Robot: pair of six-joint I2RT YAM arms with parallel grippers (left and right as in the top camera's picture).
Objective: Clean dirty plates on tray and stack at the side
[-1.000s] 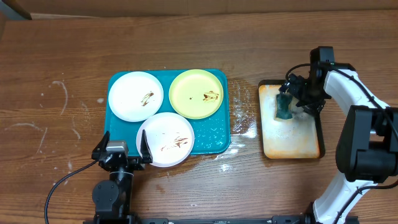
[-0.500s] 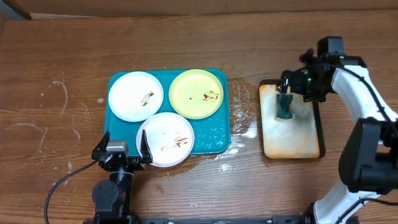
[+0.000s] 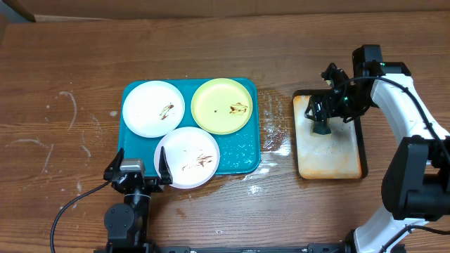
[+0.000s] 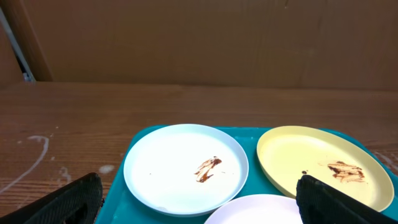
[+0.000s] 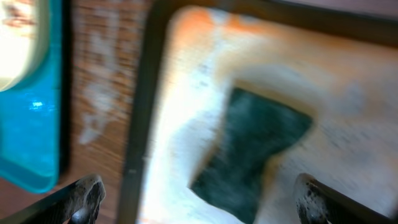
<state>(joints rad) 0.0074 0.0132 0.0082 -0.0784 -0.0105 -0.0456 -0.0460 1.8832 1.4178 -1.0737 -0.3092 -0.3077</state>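
The teal tray point(image 3: 242, 151) holds three smeared plates: a white one point(image 3: 153, 108) at back left, a pale yellow-green one point(image 3: 223, 105) at back right, and a white one point(image 3: 187, 157) in front. My left gripper point(image 3: 138, 172) is open and empty at the tray's front-left edge. In its wrist view point(image 4: 202, 208) the back white plate point(image 4: 185, 168) and the yellow-green plate point(image 4: 323, 165) lie ahead. My right gripper point(image 3: 325, 111) is open over a dark green sponge point(image 3: 322, 128). In the blurred right wrist view the sponge point(image 5: 255, 152) lies between the spread fingers point(image 5: 84, 196).
The sponge rests on a smaller black-rimmed orange-tan tray point(image 3: 330, 158) to the right of the teal tray. Wet patches point(image 3: 274, 140) shine on the wooden table between the two trays. The teal tray's corner point(image 5: 31, 124) shows at the left of the right wrist view.
My right gripper has risen and turned above the sponge. The sponge, the plates and the left arm have not moved.
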